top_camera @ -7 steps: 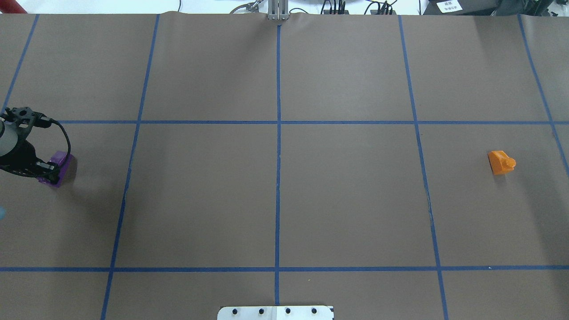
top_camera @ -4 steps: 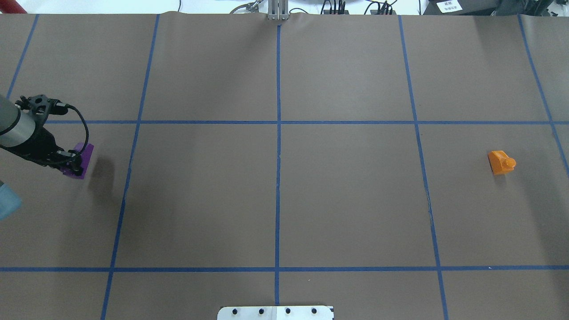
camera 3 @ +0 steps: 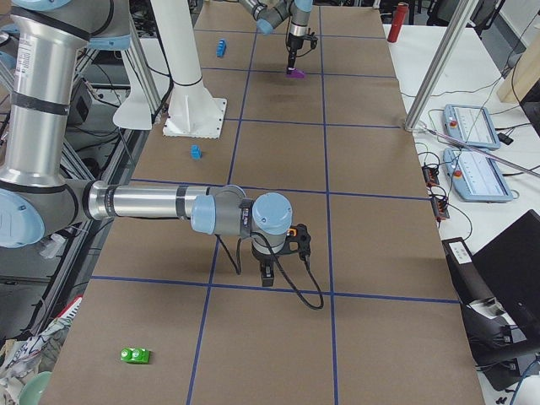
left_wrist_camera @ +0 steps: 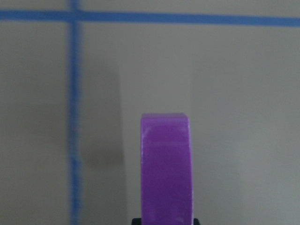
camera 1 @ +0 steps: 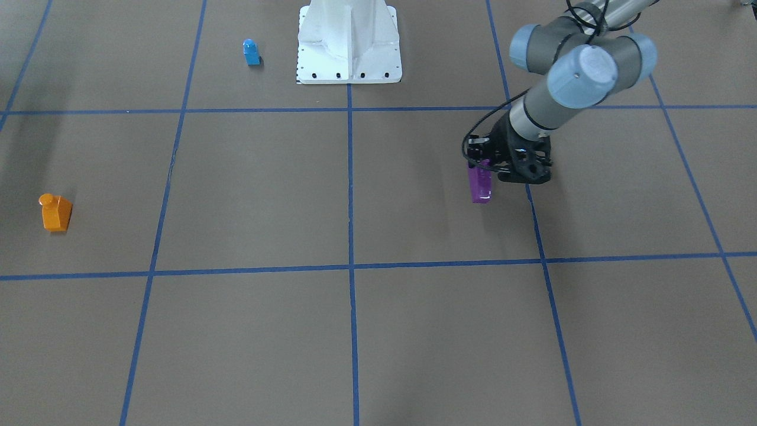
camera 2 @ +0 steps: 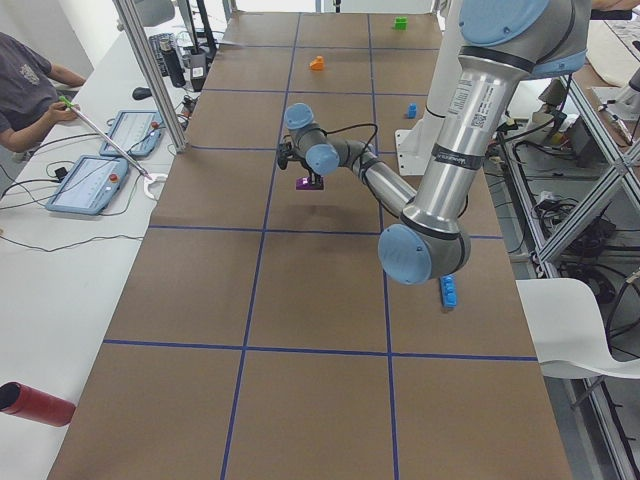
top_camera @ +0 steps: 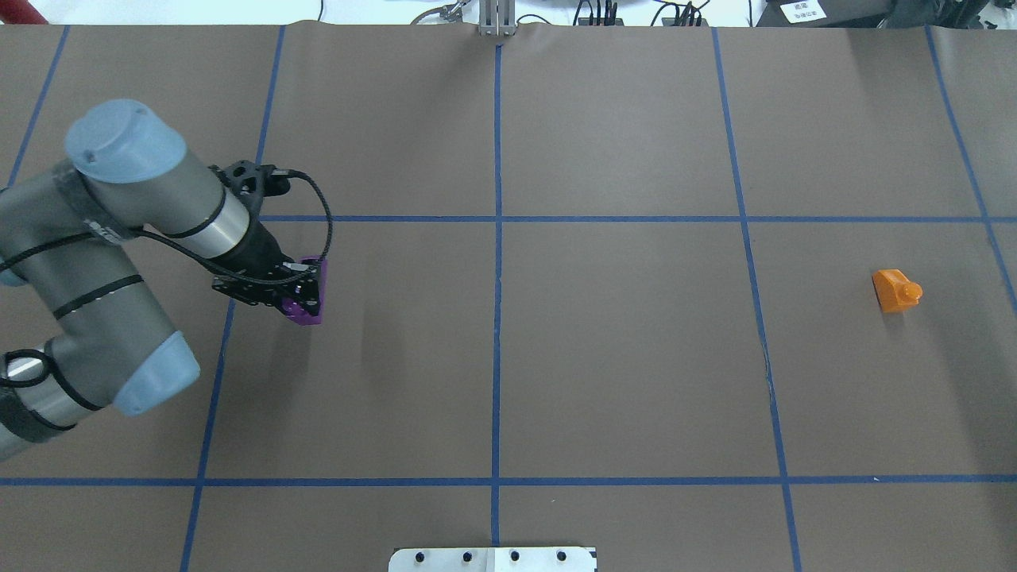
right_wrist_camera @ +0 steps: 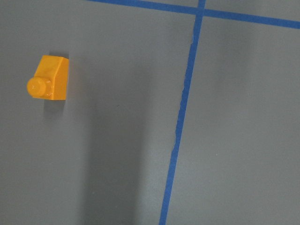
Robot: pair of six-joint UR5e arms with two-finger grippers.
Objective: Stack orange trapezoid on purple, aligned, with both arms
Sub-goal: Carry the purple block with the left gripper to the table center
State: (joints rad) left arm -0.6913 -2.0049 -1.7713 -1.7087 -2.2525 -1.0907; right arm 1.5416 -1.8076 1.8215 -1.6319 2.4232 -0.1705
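Note:
My left gripper (top_camera: 300, 292) is shut on the purple brick (top_camera: 308, 312) and holds it a little above the brown table, just right of the left blue line. The brick also shows in the front view (camera 1: 479, 186), hanging below the gripper (camera 1: 484, 170), and fills the lower middle of the left wrist view (left_wrist_camera: 166, 168). The orange trapezoid (top_camera: 896, 291) lies on its side, alone at the far right; it also shows in the front view (camera 1: 56, 212) and the right wrist view (right_wrist_camera: 48, 78). My right gripper (camera 3: 268, 275) shows only in the right side view, low over the table; I cannot tell its state.
The white base pedestal (camera 1: 349, 41) stands at the robot's edge, with a small blue brick (camera 1: 251, 52) beside it. A second blue brick (camera 2: 449, 291) and a green brick (camera 3: 135, 355) lie near the robot's edge. An operator sits at tablets beyond the far edge (camera 2: 30, 85).
My left arm has swung in from the table's left edge toward the middle, carrying the purple brick rightward across the left blue line. The orange trapezoid has not moved.

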